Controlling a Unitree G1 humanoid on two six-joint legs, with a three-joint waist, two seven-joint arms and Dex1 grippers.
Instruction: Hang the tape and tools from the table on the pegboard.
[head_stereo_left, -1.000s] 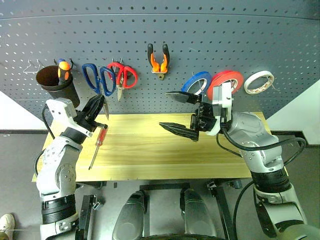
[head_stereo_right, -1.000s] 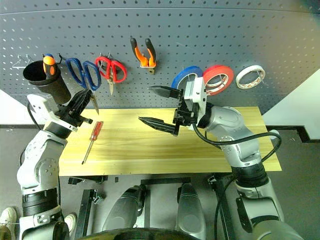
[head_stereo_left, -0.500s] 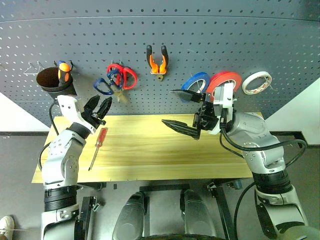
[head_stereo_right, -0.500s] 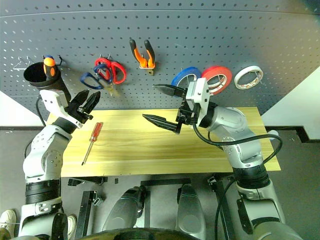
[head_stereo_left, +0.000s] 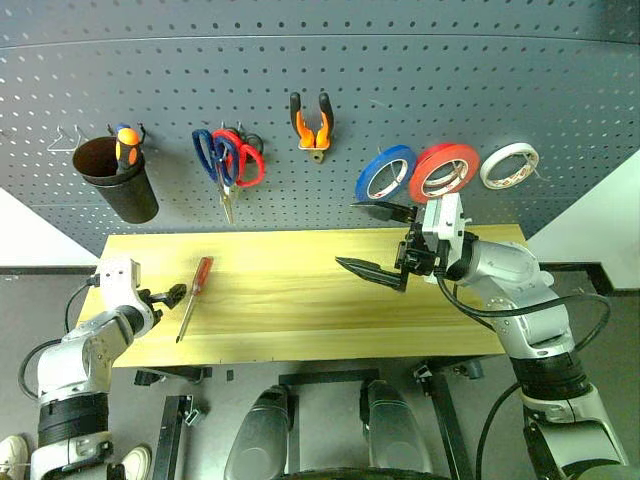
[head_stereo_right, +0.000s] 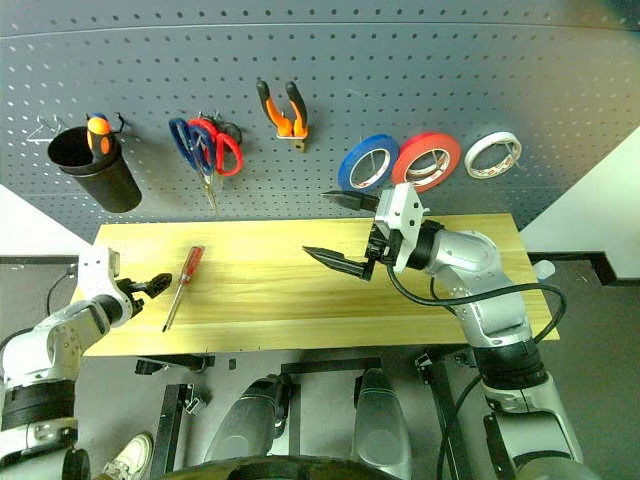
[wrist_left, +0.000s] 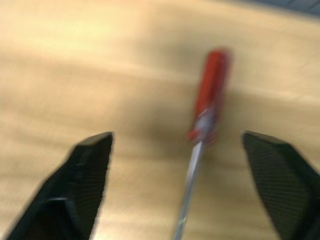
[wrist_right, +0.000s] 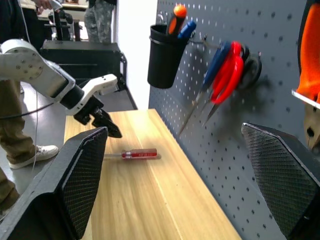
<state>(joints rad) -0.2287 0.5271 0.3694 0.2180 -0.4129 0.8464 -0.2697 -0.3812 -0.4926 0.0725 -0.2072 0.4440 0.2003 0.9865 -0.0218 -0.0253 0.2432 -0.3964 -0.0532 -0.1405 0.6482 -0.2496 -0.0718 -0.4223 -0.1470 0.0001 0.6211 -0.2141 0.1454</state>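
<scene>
From the head cameras: the dark-handled scissors (head_stereo_left: 219, 160) now hang on the pegboard (head_stereo_left: 400, 90) beside the red-handled scissors (head_stereo_left: 245, 155), where a second ago the left gripper (head_stereo_left: 172, 295) held them up to the hooks. That gripper has let go and dropped to the left end of the table (head_stereo_left: 300, 330), fingers spread and empty, just left of the red-handled screwdriver (head_stereo_left: 196, 291) lying on the wood. The pliers (head_stereo_left: 313, 122) and the red-orange tape (head_stereo_left: 444, 170) already hang on the board, so the screwdriver looks to be the last tool left. The right gripper (head_stereo_left: 385, 245) hovers wide open and empty over the table's right half, pointing left.

From the left wrist: the screwdriver lies on the wood between the two parted fingers (wrist_left: 80, 185), handle away from the camera, not yet touched.

From the right wrist: the left arm reaches low over the far end of the table towards the screwdriver, with the scissors hanging above.
</scene>
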